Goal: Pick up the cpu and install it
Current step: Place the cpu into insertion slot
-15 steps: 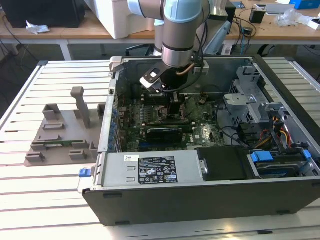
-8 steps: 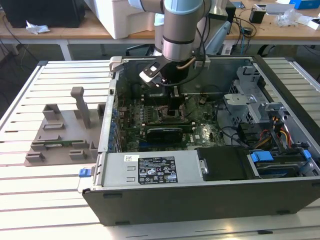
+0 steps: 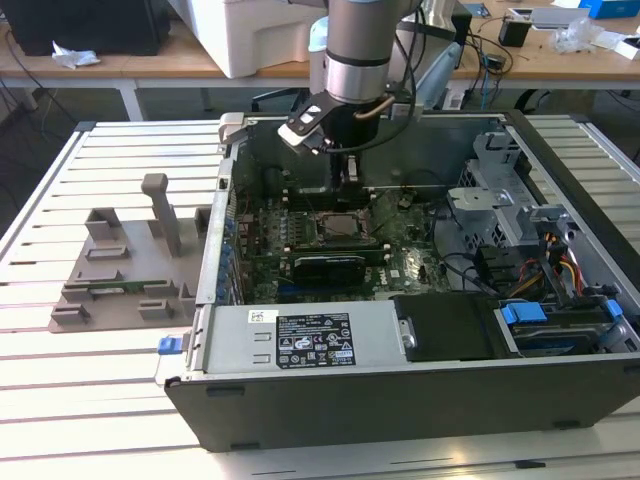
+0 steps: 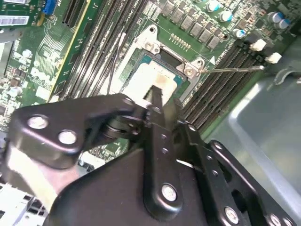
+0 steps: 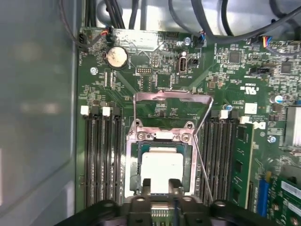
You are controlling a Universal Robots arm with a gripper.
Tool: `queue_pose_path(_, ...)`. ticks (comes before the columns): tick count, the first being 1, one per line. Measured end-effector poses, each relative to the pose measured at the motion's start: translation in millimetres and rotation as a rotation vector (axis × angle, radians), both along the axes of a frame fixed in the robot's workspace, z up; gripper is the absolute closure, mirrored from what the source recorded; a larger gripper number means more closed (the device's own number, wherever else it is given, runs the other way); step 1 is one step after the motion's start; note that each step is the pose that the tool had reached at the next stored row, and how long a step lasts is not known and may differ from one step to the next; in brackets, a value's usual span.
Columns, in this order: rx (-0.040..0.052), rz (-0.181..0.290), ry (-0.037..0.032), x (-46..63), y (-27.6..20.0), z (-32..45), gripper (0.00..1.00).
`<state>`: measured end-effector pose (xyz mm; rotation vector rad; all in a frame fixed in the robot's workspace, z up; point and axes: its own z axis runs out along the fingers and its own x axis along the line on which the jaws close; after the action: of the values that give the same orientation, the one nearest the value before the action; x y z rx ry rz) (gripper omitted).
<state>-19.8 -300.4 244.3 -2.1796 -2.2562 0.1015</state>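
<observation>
The cpu (image 5: 162, 165) is a pale silvery square lying flat inside the motherboard socket (image 5: 132, 155), with a thin teal rim showing around it. The socket's metal load plate (image 5: 171, 98) stands flipped open behind it. In the second wrist view the cpu (image 4: 143, 77) sits just past the tip of my gripper (image 4: 158, 94). My gripper (image 3: 351, 183) hangs straight above the socket (image 3: 335, 226) inside the open computer case. Its black body (image 5: 162, 207) hides the cpu's near edge, and I cannot tell whether it touches the chip.
The case (image 3: 400, 400) lies open on a white slatted table (image 3: 90, 400). Memory slots (image 5: 101, 160) flank the socket, with a thin lever wire (image 5: 203, 165) beside it. A power supply (image 3: 300, 340), drive cage (image 3: 500, 210) and cables crowd the case. Grey fixture blocks (image 3: 120, 270) stand at the exterior view's left.
</observation>
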Motion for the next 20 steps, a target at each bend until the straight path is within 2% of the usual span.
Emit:
queue_pose_path(1,-0.0001,0.0,0.0,0.0,0.7,7.4,0.84)
queue_pose_path(2,-0.0001,0.0,0.0,0.1,1.0,14.2,0.89)
queue_pose_path(10,-0.0001,0.0,0.0,0.0,1.3,40.9,0.89)
queue_pose_path(20,0.0001,0.0,0.0,0.0,1.3,42.0,0.89)
